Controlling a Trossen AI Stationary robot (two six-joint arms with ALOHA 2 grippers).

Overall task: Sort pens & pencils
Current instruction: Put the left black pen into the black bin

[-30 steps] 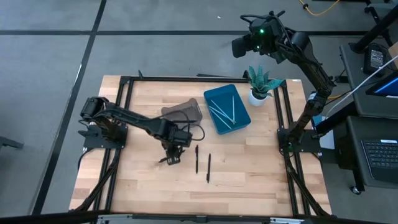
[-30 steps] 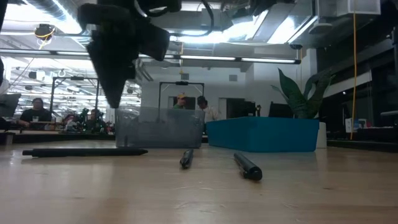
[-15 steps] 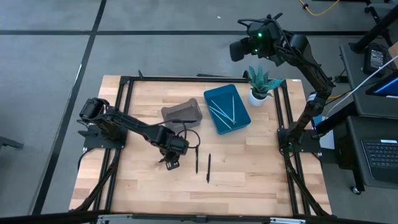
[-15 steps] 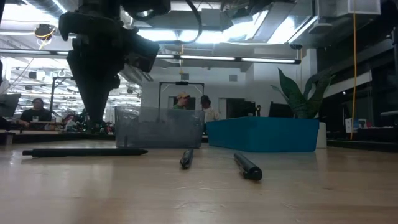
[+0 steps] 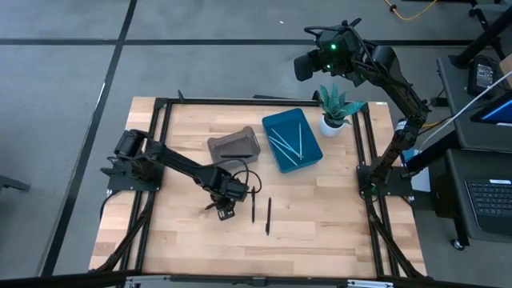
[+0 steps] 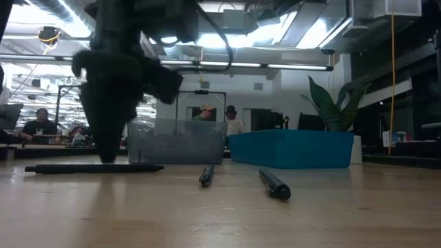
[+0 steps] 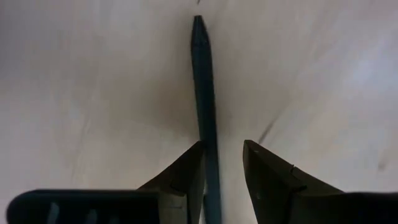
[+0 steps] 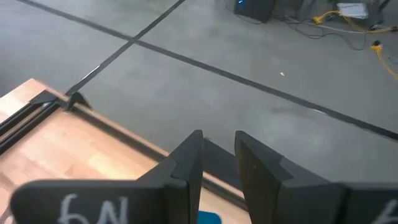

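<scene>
Three black pens lie flat on the wooden table. One [image 5: 214, 206] lies under my left gripper [image 5: 226, 210]; two more [image 5: 253, 204] [image 5: 268, 216] lie to its right. Light blue sticks [image 5: 288, 140] lie in the blue tray. In the left wrist view the black pen [image 7: 204, 87] runs between my open left gripper's [image 7: 222, 163] fingers. In the low view that gripper [image 6: 107, 155] points down at the pen [image 6: 93, 167]. My right gripper [image 5: 308, 64] is open [image 8: 219, 155], raised beyond the table's far edge. My left gripper comes at the black pen from above, pointing down, one finger on each side, with the pen still flat on the table. The pen's shaft [image 7: 210, 155] runs close along one finger [image 7: 186, 171]. Whether they touch, I cannot tell.
A grey container [image 5: 234, 146] stands beyond my left gripper, and the blue tray [image 5: 314, 152] is to its right. A green spiky potted plant [image 5: 334, 108] stands near the far right corner. Bare wood lies toward the near edge [image 5: 264, 256]. People show in the room behind [image 6: 203, 114].
My left gripper has come down from well above the table until its fingertips are at the black pen, shifting a little toward the near edge. The pens have not moved.
</scene>
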